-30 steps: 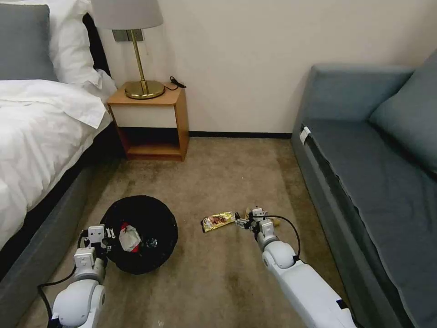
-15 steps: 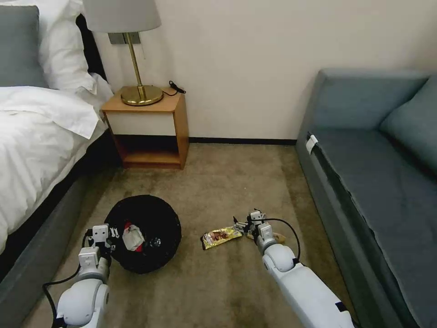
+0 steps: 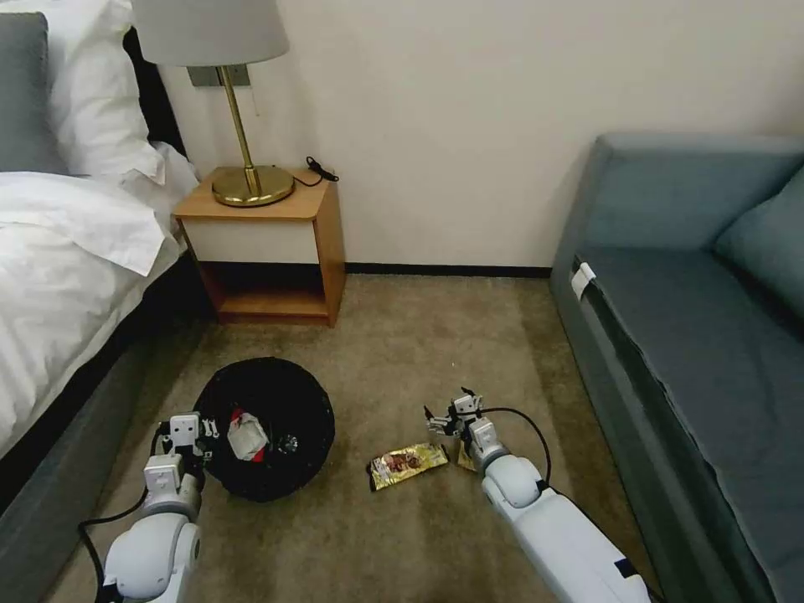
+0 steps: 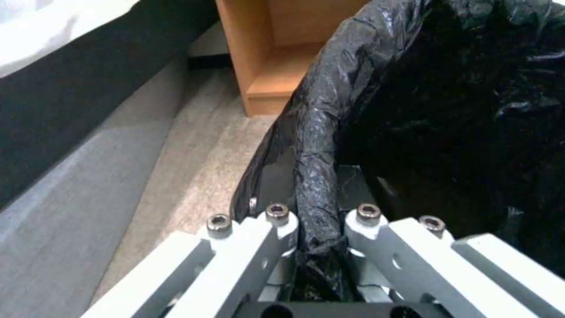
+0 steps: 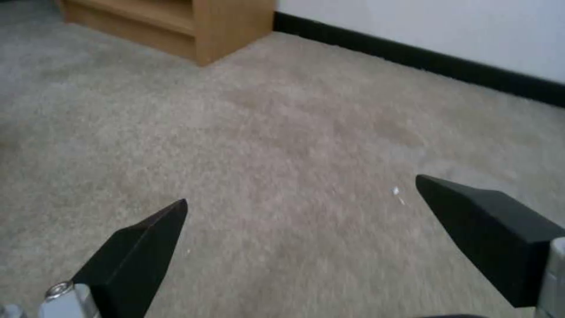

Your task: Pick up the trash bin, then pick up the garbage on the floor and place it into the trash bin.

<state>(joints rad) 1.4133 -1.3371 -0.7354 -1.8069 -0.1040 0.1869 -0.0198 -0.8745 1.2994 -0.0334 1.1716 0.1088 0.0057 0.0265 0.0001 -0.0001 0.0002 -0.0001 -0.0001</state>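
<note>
Right hand (image 3: 446, 414) has moved, fingers spread and empty, off the gold wrapper (image 3: 408, 463) (still on the carpet), left hand (image 3: 198, 430) clamping the trash bin (image 3: 293, 402) rim.

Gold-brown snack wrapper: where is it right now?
In the head view the gold-brown snack wrapper lies on the carpet, between the trash bin and the open right hand, just nearer than that hand.
</note>
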